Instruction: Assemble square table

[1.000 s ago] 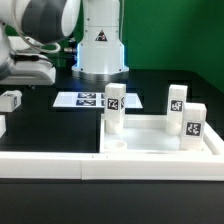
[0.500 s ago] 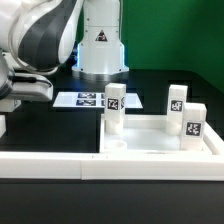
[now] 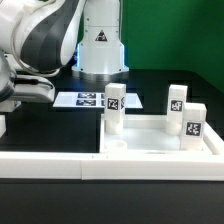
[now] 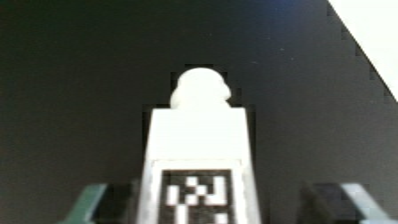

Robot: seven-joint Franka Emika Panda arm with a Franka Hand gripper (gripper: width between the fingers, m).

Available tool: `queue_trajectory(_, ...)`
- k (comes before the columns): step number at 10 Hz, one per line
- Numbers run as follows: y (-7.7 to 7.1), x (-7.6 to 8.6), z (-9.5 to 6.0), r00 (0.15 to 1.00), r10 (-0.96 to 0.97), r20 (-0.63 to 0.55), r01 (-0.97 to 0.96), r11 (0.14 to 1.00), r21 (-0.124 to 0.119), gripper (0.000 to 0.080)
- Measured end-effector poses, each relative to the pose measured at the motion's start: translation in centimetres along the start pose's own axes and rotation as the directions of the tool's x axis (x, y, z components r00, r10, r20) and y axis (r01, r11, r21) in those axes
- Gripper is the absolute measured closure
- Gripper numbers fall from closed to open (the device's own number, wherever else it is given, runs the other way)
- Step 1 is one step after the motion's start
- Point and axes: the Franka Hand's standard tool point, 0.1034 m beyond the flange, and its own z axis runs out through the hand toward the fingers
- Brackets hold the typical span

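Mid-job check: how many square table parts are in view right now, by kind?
Legs: 4, with three upright at and, and one lying in the wrist view
Tabletop: 1
Total: 5

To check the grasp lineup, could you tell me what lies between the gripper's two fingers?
A white tagged leg sits between the gripper's fingers, with a gap on one side; the wrist view shows this.
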Motion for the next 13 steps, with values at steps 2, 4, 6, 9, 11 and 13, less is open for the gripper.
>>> queue_trajectory(2, 0.0, 0.0, 0.0, 1.000, 0.000, 0.000, 0.000, 1.000, 0.000, 0.0514)
queue_trajectory(4, 0.0, 0.0, 0.0, 1.000, 0.000, 0.000, 0.000, 1.000, 0.000, 0.0514)
queue_trajectory(6, 0.0, 0.0, 0.0, 1.000, 0.000, 0.000, 0.000, 1.000, 0.000, 0.0514)
queue_trajectory(9, 0.0, 0.0, 0.0, 1.000, 0.000, 0.000, 0.000, 1.000, 0.000, 0.0512)
queue_trajectory(11, -0.7, -1.1, -3.1, 1.000, -0.006, -0.002, 0.006, 1.000, 0.003, 0.0512)
queue_trajectory(13, -1.8, -3.0, -8.7, 0.997, 0.055, -0.048, -0.053, 0.998, 0.032, 0.0512)
